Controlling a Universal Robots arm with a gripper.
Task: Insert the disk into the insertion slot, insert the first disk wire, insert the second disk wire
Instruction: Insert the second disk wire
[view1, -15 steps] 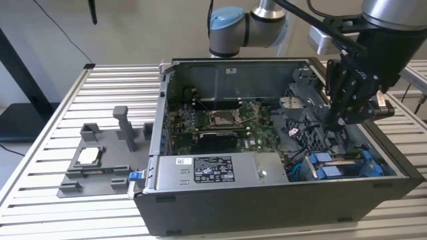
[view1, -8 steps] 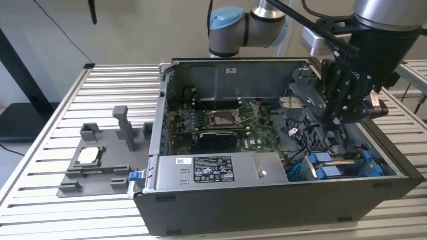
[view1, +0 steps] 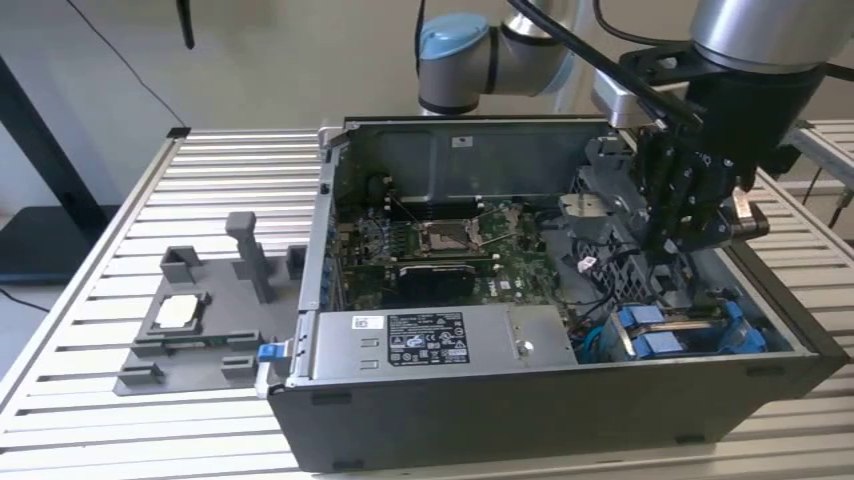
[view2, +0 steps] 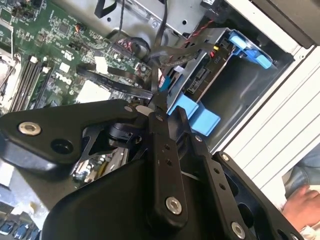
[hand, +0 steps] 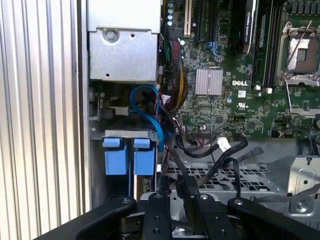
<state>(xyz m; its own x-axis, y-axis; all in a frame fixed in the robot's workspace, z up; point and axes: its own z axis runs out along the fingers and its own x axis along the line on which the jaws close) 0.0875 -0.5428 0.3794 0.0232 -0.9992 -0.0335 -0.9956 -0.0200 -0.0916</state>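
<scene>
In the exterior view the gripper (view1: 674, 280) is lowered into the open computer case (view1: 534, 410) toward the view's right, just behind the insertion slot (view2: 187, 65) in the case's near right corner. The disk (view2: 200, 75) is seated in that slot, marked by the blue carrier tabs (hand: 127, 159) beside the grey power supply (view1: 427, 340). In both wrist views the fingers (hand: 162, 200) are drawn close together and a black wire (hand: 175, 155) is pinched between them, above the perforated metal bay next to the motherboard (hand: 235, 80).
</scene>
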